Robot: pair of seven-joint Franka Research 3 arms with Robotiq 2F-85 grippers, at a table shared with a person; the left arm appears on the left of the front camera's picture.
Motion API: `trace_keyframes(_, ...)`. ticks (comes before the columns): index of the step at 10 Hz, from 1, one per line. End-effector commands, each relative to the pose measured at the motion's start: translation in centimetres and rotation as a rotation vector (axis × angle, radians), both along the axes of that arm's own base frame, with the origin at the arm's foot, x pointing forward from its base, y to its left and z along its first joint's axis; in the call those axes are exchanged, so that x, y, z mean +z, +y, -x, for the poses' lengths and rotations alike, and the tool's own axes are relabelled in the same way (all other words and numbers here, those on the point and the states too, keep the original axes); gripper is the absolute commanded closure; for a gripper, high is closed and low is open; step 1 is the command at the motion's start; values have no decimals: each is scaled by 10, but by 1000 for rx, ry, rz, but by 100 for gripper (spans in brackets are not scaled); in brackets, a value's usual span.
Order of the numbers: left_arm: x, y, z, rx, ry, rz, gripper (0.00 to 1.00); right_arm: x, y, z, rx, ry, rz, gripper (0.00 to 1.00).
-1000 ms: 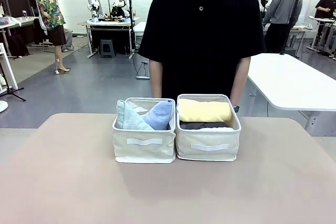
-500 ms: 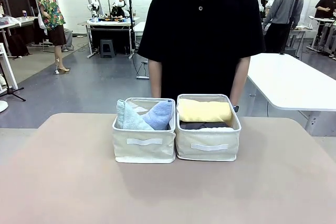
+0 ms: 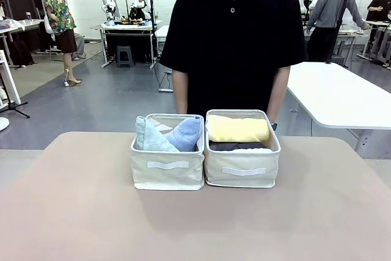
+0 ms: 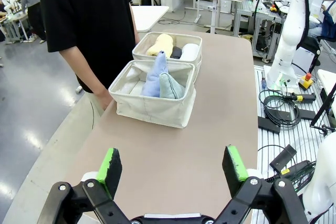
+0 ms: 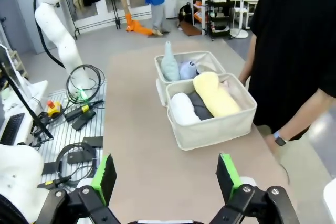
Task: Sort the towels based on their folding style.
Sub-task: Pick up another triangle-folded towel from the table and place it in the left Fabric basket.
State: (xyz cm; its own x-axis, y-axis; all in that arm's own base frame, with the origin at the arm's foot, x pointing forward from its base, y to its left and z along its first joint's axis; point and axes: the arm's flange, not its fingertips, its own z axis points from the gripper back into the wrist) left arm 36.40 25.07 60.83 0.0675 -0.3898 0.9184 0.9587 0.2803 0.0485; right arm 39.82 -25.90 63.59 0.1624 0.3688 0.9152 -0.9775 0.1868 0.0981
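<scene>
Two cream fabric bins stand side by side mid-table. The left bin (image 3: pixel 167 172) holds the cone-folded towels: a pale green-grey one (image 3: pixel 148 139) and a light blue one (image 3: pixel 186 132). The right bin (image 3: pixel 242 174) holds rolled towels: yellow (image 3: pixel 237 129) on top, dark grey (image 3: pixel 235 146) under it, and white (image 5: pixel 184 108) beside them in the right wrist view. The pink roll is hidden. My left gripper (image 4: pixel 173 166) is open above the bare table, well short of the bins. My right gripper (image 5: pixel 166 178) is open too, with nothing between its fingers.
A person in a black shirt (image 3: pixel 235 35) stands at the far edge behind the bins, arms hanging down. The tan table (image 3: pixel 73 212) has wide bare room in front and to both sides. Cables and arm bases lie beyond the table's near edge.
</scene>
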Motion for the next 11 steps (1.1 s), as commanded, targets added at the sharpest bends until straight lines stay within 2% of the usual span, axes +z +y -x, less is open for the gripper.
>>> trace_keyframes(1,1,-1,1,1,-15,10,0,1,-4,6,19,3,-4,0)
trace_keyframes(11,1,-1,1,1,-15,10,0,1,-4,6,19,3,-4,0)
